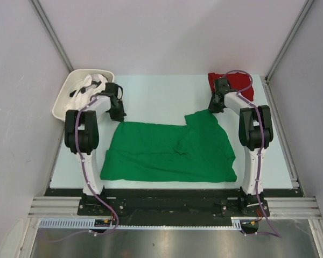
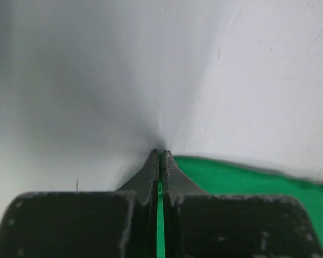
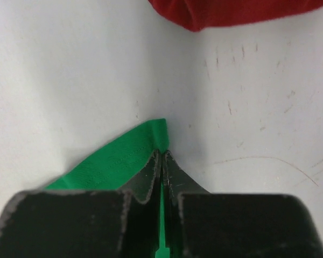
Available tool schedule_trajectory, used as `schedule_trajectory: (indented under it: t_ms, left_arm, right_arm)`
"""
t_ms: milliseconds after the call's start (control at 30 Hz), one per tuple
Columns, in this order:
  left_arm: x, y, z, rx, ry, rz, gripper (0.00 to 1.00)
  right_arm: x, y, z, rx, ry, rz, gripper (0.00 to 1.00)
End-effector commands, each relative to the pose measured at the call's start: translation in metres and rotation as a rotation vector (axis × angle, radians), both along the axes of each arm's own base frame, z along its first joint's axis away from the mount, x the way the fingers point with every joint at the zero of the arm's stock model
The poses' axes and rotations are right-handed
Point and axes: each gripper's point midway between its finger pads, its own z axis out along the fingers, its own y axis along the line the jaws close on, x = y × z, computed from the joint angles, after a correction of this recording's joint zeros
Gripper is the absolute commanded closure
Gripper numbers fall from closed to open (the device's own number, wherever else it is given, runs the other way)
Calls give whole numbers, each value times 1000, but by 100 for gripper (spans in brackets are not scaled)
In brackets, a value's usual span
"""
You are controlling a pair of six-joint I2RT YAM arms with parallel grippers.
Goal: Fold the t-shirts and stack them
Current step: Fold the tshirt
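Note:
A bright green t-shirt (image 1: pixel 169 153) lies spread and rumpled across the middle of the table. My left gripper (image 1: pixel 120 115) sits at its far left corner. In the left wrist view the jaws of this gripper (image 2: pixel 161 153) are shut, with a strip of green cloth (image 2: pixel 247 177) pinched between them. My right gripper (image 1: pixel 211 109) is at the shirt's far right corner, where a flap is turned up. Its jaws (image 3: pixel 162 152) are shut on the hemmed green edge (image 3: pixel 118 161). A dark red t-shirt (image 1: pixel 234 80) lies at the back right, just beyond the right gripper (image 3: pixel 226 13).
A white bin (image 1: pixel 64 99) holding white cloth stands at the back left corner, close behind the left arm. Grey walls enclose the table on three sides. A metal rail runs along the near edge under the arm bases.

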Motion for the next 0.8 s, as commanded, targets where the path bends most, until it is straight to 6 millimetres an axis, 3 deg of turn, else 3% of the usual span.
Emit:
schedule_trajectory:
  t_ms: [0,133,367,533,767]
  left_arm:
    - [-11,2,20,-18,-30,9,100]
    - [-17,2,37,-33,-89,19,100]
    - [-27,6,61,-48,-175,42,100]
    - [-34,11,79,-60,-228,60,100]
    - [-58,9,83,-79,-221,46,100]
  right_arm:
    - [-4,-7,41,-32,-89,-18,100]
    - [-16,-13,82,-39,-163,-32,100]
    - [-45,-22,119,-61,-225,-39,100]
    - [-63,-27,133,-71,-231,-39,100]
    - [-104,-33,156,-72,-268,-36,100]
